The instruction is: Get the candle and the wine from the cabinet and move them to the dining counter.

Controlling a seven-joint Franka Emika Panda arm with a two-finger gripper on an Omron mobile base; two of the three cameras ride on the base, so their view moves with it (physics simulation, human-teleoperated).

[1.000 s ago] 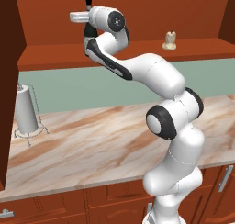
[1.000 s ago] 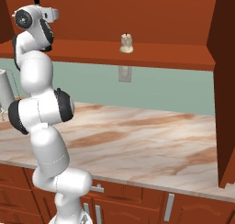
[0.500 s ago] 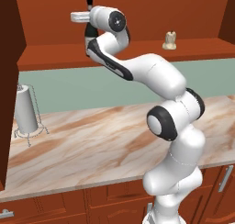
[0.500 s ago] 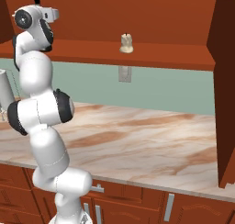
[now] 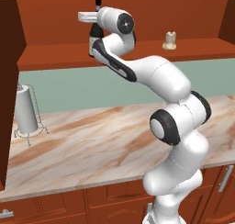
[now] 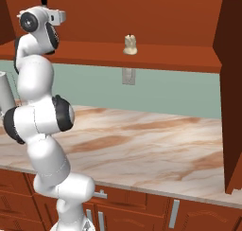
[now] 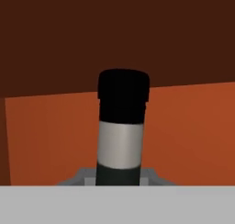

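One broad wall cabinet (image 5: 55,58) of smooth reddish-brown wood surrounds the hand, its doors swung open and its flat inner shelf running level just under the gripper (image 5: 95,32). Far below the hand lies the glossy wall counter (image 5: 101,145), beige-pink stone streaked with brown veins, backed by a plain green wall (image 6: 165,88). Down and to the left of the hand on that counter stands a grey paper-towel roll (image 5: 25,109), a plain cylinder caged in a thin wire stand.

Directly at the hand is the wine (image 7: 121,126): a slim, round, dark glass bottle with a matte black cap on its neck and a pale grey band beneath it. It leans slightly to the right in the grip, and the gripper's fingers are pressed in on it, pinching it below the pale band; in the hand view the neck rises up and slightly to the right from between them. From the left base view its black cap pokes above the wrist.

Well off to the hand's right on the shelf sits the candle (image 6: 130,44), a stubby cream-white cylinder on a wider pale base, untouched.
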